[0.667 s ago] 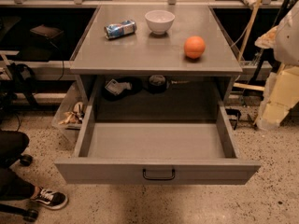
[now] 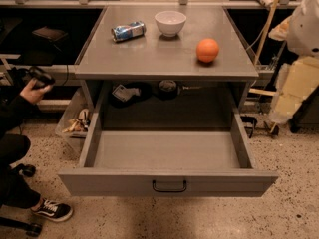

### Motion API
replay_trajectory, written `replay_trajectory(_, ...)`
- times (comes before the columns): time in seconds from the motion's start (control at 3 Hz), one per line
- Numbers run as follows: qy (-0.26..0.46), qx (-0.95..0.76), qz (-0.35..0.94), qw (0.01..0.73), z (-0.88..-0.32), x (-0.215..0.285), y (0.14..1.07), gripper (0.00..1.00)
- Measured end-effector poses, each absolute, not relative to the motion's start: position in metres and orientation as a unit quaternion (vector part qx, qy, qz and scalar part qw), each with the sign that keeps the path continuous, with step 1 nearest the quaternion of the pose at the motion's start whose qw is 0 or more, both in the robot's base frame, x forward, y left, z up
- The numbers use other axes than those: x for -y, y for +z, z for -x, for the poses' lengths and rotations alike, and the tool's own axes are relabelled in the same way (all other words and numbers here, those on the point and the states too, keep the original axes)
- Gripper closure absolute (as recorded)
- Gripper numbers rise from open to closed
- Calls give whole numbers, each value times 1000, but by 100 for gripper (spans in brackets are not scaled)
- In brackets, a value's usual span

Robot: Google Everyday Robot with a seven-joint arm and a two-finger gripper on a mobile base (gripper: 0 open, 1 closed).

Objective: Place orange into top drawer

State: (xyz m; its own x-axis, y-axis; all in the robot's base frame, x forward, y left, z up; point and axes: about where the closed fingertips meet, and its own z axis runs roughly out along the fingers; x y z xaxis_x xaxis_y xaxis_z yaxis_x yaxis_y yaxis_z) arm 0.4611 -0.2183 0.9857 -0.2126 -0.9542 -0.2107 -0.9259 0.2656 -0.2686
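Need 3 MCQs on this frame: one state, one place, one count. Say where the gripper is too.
1. The top drawer is:
A) shut
B) open and empty
C) open and full

2. The orange is:
A) in the drawer
B) on the cabinet top, right of the bowl
C) on the floor

3. Things on the cabinet top:
A) one
B) three
C) five

Answers:
1 B: it is pulled out and its floor is bare.
2 B: it sits near the top's right edge; the gripper hangs beside the cabinet's right side, apart from it.
3 B: can, bowl, orange.
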Motion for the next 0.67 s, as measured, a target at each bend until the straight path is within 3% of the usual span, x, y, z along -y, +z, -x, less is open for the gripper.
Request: replay_trajectory(0.67,-42,-793,597,116,-592,216,960,0)
